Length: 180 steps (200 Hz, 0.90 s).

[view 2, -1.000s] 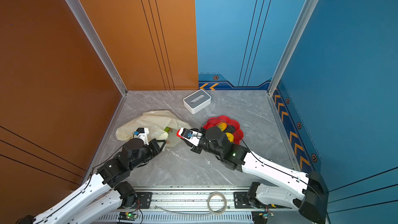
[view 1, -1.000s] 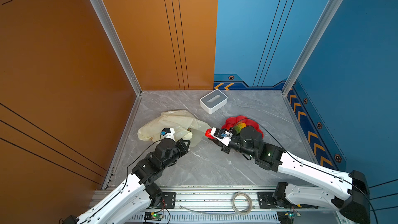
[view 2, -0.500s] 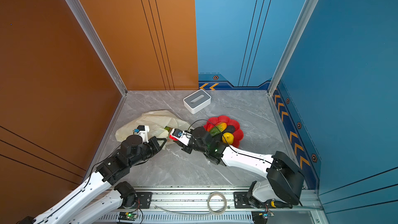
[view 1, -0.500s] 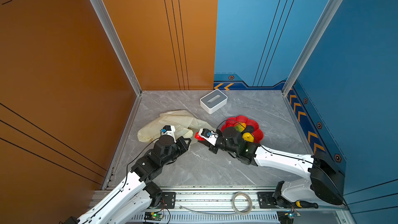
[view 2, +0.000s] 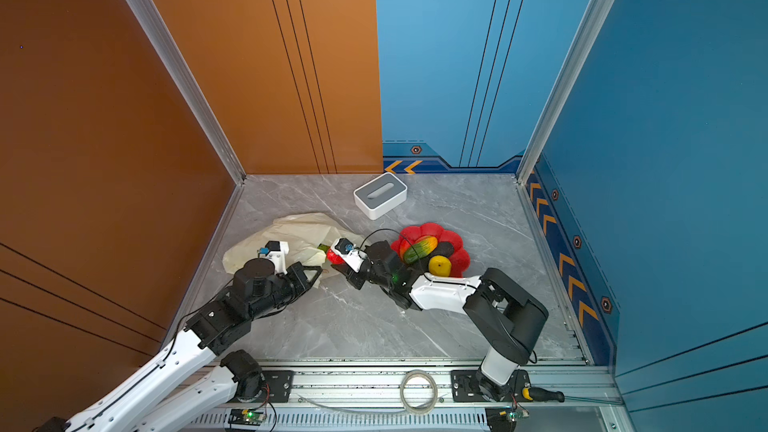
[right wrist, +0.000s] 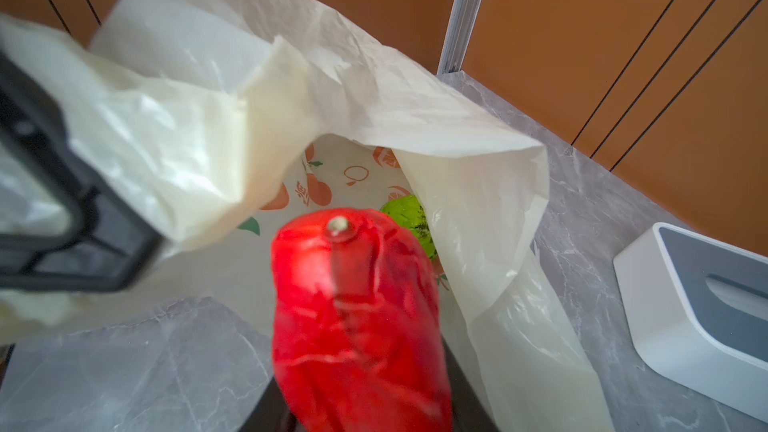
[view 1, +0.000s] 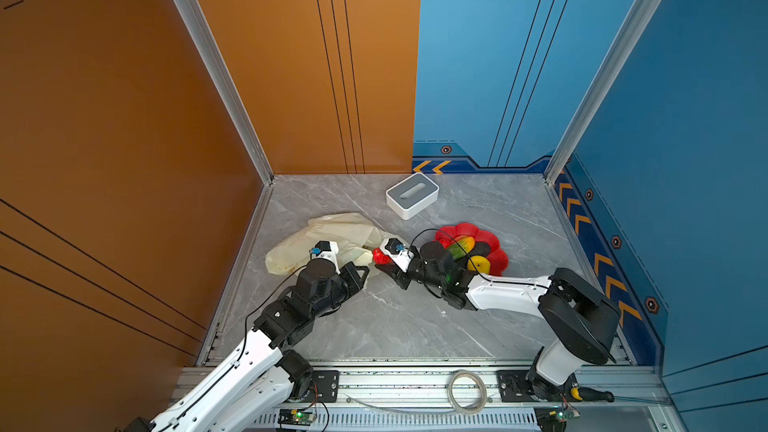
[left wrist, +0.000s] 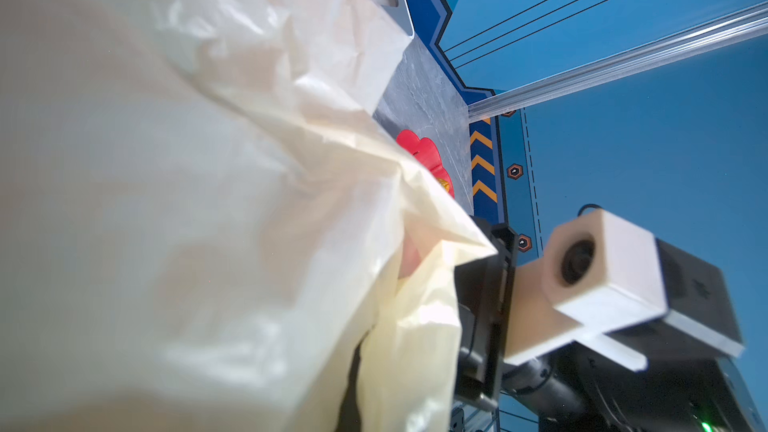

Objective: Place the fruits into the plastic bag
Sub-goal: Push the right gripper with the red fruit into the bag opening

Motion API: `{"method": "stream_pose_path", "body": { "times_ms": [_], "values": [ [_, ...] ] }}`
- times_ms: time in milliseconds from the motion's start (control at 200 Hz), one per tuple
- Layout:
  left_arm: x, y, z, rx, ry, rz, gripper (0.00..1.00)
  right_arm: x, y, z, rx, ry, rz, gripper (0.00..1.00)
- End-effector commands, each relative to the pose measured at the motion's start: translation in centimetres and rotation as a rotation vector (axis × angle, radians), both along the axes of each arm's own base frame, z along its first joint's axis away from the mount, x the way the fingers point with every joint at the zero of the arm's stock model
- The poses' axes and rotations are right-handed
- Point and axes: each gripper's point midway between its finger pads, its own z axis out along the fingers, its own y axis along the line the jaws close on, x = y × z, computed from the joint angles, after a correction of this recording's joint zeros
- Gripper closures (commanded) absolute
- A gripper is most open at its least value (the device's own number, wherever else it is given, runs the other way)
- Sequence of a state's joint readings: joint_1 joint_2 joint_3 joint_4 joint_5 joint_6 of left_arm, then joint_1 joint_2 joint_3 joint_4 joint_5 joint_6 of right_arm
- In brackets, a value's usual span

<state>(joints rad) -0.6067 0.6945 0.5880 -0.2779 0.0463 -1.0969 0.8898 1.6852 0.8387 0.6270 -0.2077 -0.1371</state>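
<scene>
- A roll of clear tape (view 1: 467,392) lies on the front rail, well nearer than the plastic bag (view 1: 332,234).
- The grey marble desk (view 1: 415,326) carries the plastic bag, which lies crumpled on its side with its mouth turned to the right.
- The left end effector (view 1: 360,273) sits at the near edge of the bag's mouth, jaws pinched tight on a fold of the film. In the right wrist view that film drapes over its black finger (right wrist: 120,243) and stands raised above the desk.
- The right end effector (view 1: 384,263) is just at the bag's mouth, jaws set narrowly around a red toy fruit (right wrist: 357,317) whose stem end points into the opening.
- A bumpy green fruit (right wrist: 407,218) lies inside the bag, just past the mouth, on the orange-printed lining.
- To the right of the bag and apart from it, a red flower-shaped dish (view 1: 494,243) holds a red-yellow-green mango (view 1: 459,245), a dark avocado (view 1: 482,249) and a yellow pear-like fruit (view 1: 478,263).
- Beyond the bag's right end, a white-and-grey box (view 1: 411,195) stands on the desk, clear of the film.
</scene>
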Motion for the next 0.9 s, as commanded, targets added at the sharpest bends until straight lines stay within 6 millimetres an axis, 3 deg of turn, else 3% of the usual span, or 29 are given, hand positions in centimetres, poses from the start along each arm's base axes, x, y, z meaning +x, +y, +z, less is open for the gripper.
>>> {"method": "stream_pose_path", "body": {
  "times_ms": [0, 240, 606, 896],
  "values": [
    [0.5, -0.4, 2.0, -0.040, -0.038, -0.008, 1.00, 0.9, 0.9, 1.1, 0.102, 0.035, 0.003, 0.80],
    [0.7, -0.6, 2.8, -0.048, -0.050, -0.012, 1.00, 1.7, 2.2, 0.0, 0.175, 0.131, 0.012, 0.81],
    [1.1, -1.1, 3.1, -0.046, -0.063, -0.026, 1.00, 0.9, 5.3, -0.2, 0.194, 0.245, 0.063, 0.82],
    [1.0, -1.5, 2.9, -0.050, -0.067, -0.046, 1.00, 3.0, 6.8, -1.3, 0.242, 0.529, -0.071, 0.88]
  ]
}}
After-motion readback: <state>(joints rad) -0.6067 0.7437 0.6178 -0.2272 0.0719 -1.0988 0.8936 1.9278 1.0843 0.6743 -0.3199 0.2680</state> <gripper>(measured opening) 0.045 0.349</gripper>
